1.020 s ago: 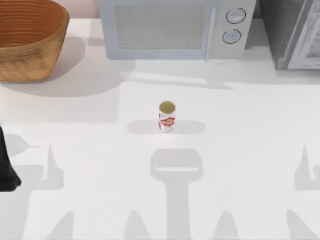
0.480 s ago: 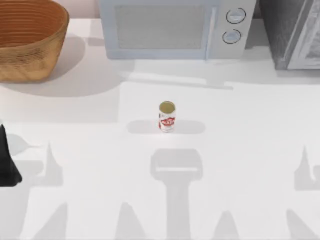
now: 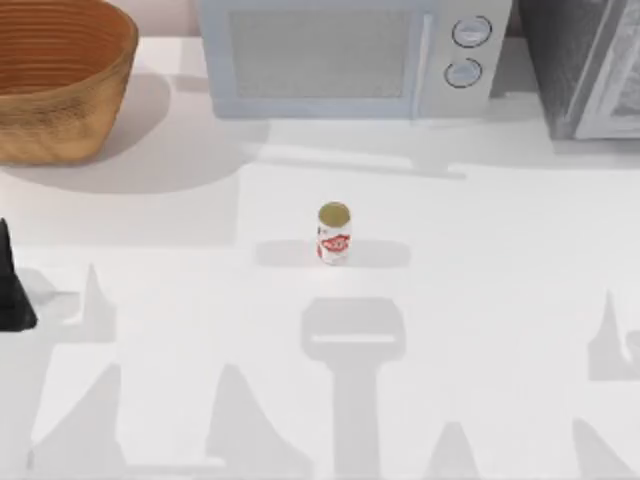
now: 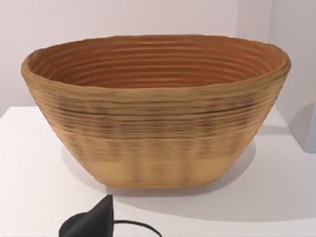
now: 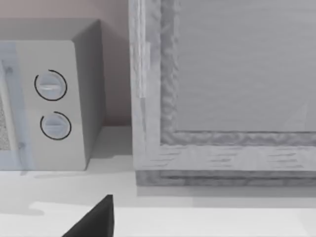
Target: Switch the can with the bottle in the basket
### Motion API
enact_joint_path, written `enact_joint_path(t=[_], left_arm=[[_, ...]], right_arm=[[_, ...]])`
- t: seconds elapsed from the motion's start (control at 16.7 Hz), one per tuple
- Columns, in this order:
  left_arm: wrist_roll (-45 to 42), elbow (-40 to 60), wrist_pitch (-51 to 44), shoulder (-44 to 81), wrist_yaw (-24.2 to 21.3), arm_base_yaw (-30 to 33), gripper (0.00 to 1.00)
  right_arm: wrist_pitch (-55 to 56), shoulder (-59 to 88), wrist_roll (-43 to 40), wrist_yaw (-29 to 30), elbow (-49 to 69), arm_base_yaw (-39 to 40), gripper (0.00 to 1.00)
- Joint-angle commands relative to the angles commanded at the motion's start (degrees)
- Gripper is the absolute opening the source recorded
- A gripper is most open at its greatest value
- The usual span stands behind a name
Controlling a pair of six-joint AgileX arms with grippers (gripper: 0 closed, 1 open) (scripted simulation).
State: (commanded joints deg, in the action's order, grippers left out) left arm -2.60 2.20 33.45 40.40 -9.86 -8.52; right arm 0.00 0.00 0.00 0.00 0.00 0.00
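The left gripper (image 3: 12,285) sits at the surface's (image 3: 480,300) left edge; whether its jaws are open or closed I cannot tell. The basket (image 3: 55,75) lies just beyond it, at the far left corner, mouth up, so this arm is the nearer one. The can (image 3: 334,233) stands upright mid-surface, well to its right. Against the earlier frames, the gripper has crept toward the basket; can and basket are unmoved. The right arm's jaws cannot be judged.
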Motion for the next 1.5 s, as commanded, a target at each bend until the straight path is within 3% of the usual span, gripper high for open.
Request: enact_joint_path(t=[0.9, 1.2, 1.5], left_arm=[[-3.6, 3.3, 52.4, 62.7, -14.6, -14.3, 1.0], [-4.3, 4.0, 62.6, 74.9, -17.4, -17.2, 1.0], [-4.4, 4.2, 65.9, 78.7, -18.4, -18.0, 1.0]], right_arm=[[0.0, 0.0, 0.0, 0.0, 0.0, 0.0, 1.0], [0.0, 0.0, 0.0, 0.0, 0.0, 0.0, 1.0], [0.0, 0.0, 0.0, 0.0, 0.0, 0.0, 1.0]])
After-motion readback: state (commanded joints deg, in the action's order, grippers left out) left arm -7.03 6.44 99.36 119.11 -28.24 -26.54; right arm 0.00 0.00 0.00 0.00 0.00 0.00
